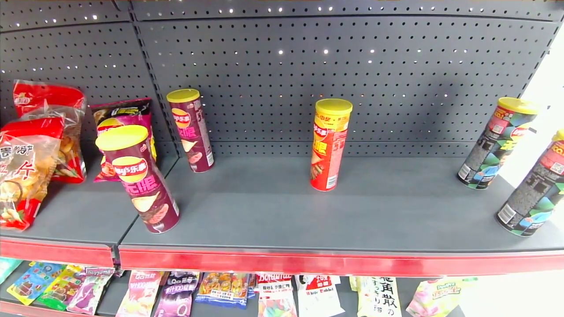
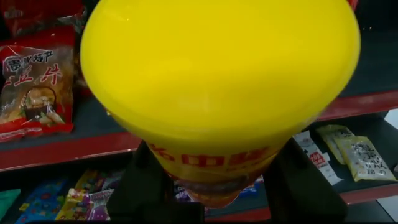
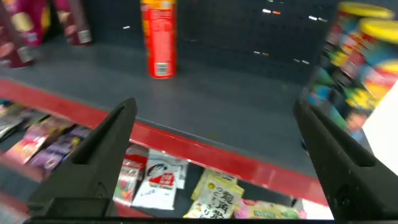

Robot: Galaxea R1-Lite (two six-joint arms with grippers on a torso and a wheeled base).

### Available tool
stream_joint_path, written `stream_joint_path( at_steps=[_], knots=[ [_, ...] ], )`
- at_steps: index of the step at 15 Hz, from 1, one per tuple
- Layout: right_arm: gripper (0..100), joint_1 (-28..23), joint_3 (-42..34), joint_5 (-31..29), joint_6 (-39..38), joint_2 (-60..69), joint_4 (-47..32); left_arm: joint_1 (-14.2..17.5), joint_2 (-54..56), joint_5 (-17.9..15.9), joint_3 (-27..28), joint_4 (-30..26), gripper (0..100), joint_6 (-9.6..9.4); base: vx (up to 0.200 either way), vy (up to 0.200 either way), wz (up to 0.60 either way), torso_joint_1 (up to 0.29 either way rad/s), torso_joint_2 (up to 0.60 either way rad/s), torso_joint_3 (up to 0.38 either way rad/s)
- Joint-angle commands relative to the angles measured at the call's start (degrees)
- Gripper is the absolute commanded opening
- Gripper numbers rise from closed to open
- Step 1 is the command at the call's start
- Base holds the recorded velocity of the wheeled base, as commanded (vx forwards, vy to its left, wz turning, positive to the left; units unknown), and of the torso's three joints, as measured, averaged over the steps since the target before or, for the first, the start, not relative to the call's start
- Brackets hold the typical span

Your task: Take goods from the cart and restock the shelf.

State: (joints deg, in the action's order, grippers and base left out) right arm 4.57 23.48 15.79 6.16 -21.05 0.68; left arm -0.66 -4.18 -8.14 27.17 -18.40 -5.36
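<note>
- The shelf [image 1: 308, 211] is a grey deck with a red front edge and a perforated grey back panel [image 1: 352, 75]
- Five chip cans stand on it, all with yellow lids
- Two maroon cans are at the left: the front maroon can [image 1: 139, 180] is near the edge, and the rear maroon can [image 1: 191, 132] is close to the back panel
- One red can [image 1: 328, 145] stands alone mid-shelf, well apart from the others
- Two black-and-green cans are at the right: the rear patterned can [image 1: 495, 145] and the front patterned can [image 1: 535, 185], near each other
- A sixth can, the held can [image 2: 217, 74], is clamped in the left gripper [image 2: 221, 183]; its yellow lid faces the wrist camera, a black finger sits on each side of its red and yellow body, and it hangs in front of the shelf's red edge
- The right gripper [image 3: 217, 155] is spread wide with nothing between its fingers, in front of the shelf edge, with the red can beyond it
- Three bags sit at the shelf's left end: two red snack bags [image 1: 24, 171] and one purple chip bag [image 1: 123, 119] behind the front maroon can
- On the lower shelf lies a row of flat sweet packets [image 1: 273, 295], too many and too overlapped to count
</note>
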Motion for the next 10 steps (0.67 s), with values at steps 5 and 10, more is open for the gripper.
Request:
stream_joint_path(
  at_steps=[5, 10],
  knots=[
    [100, 10.2, 23.7, -0.4, 6.1, -41.1, 0.8, 0.1, -4.7, 0.9, 0.0, 0.0, 0, 0.00, 0.000, 0.000, 0.00, 0.000, 0.00, 0.000],
    [100, 17.5, 29.5, -0.5, 5.7, -59.0, 8.0, 0.0, -5.9, 1.4, -0.4, 0.1, 0, 0.09, 0.000, 0.000, 0.00, 0.000, 0.00, 0.000]
  ],
)
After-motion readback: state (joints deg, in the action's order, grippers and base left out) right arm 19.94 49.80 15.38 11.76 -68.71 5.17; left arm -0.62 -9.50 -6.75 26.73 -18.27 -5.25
